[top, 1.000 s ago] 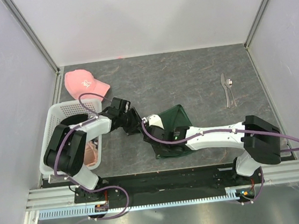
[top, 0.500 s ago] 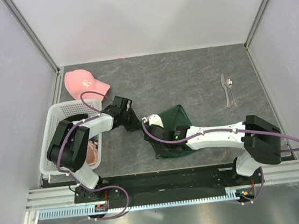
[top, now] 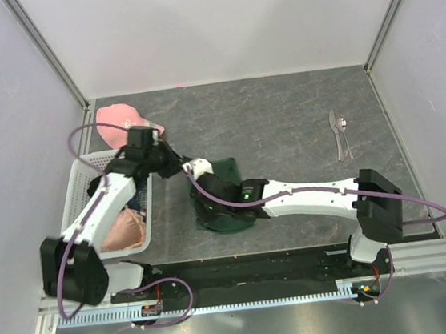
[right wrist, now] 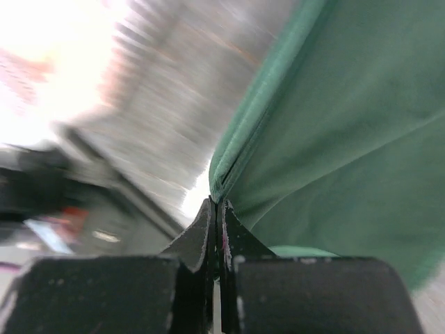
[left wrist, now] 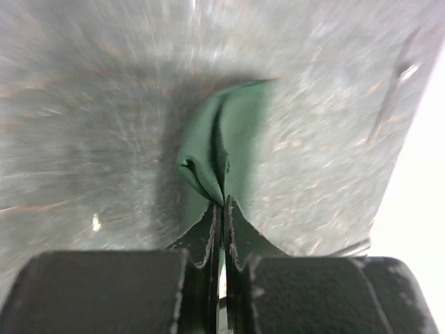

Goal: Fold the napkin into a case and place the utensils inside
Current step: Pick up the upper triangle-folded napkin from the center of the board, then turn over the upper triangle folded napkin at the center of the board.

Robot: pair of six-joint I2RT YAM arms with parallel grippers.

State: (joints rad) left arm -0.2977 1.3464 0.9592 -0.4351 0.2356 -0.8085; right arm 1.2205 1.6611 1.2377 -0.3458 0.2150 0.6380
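The napkin (top: 225, 170) sits bunched just right of the basket (top: 72, 202). The left claw (left wrist: 222, 202) is clamped tight on a fold of it, and the right claw (right wrist: 215, 203) is pinched on its hem. The utensils (top: 340, 133) lie far right of the basket, with a pink cap (top: 116, 116) just behind it.

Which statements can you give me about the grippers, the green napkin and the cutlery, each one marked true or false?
1. The left gripper is shut on a bunched fold of the napkin. True.
2. The right gripper hangs open over the utensils. False: it is shut on an edge of the napkin, far from the utensils.
3. The utensils are already inside the napkin. False: they lie on the bare table at the right, apart from the cloth.
4. The pink cap lies at the far left of the table, beyond the white basket. True.
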